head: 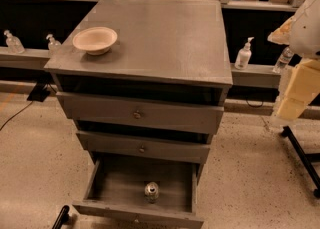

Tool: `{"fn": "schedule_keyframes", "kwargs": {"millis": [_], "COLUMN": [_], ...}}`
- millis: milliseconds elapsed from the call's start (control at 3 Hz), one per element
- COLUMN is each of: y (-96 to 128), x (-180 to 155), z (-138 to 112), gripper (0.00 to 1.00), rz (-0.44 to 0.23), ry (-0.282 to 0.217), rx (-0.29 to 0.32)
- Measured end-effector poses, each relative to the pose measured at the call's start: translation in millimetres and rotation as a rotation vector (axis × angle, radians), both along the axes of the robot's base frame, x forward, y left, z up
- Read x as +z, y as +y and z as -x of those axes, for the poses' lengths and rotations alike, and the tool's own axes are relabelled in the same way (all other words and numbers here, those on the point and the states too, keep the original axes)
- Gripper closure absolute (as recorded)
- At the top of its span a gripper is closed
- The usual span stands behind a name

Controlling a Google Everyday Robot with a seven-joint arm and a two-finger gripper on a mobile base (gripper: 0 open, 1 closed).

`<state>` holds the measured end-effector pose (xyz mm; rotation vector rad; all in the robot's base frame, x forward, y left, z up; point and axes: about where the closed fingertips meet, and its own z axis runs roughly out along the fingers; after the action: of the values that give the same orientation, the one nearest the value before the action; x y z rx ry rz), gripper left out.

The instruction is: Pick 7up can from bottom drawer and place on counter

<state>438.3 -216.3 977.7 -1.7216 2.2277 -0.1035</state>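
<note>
Cabinet of three grey drawers, the bottom drawer (115, 185) standing open. The 7up can (151, 191) stands upright on the drawer floor, close to the front wall and about midway between the side walls. Its silver top faces up, so its long axis is vertical. The pincer (298, 92) (taken to be the pale blocky end of the arm at the right edge of the view) hangs beside the cabinet above the height of the upper drawer fronts (140, 115), well apart from the can. The pincer is fully open. From the pincer the can lies down and to the left. Judgement: the reach calls for a descent over the drawer's front part, clear of those fronts. The table (165, 33), the cabinet's grey top, carries a bowl (95, 39) near its left edge.
</note>
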Motion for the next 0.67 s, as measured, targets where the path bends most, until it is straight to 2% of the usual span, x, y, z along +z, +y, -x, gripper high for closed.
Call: {"fn": "schedule_keyframes", "kwargs": {"millis": [333,667], "y": [0,4], "x": [0,-14], "z": [0,-1], "gripper": [0.0,0.0], "rz": [0.0,-0.106], "ry": [0.0,0.043], "rx": [0.0,0.047]}}
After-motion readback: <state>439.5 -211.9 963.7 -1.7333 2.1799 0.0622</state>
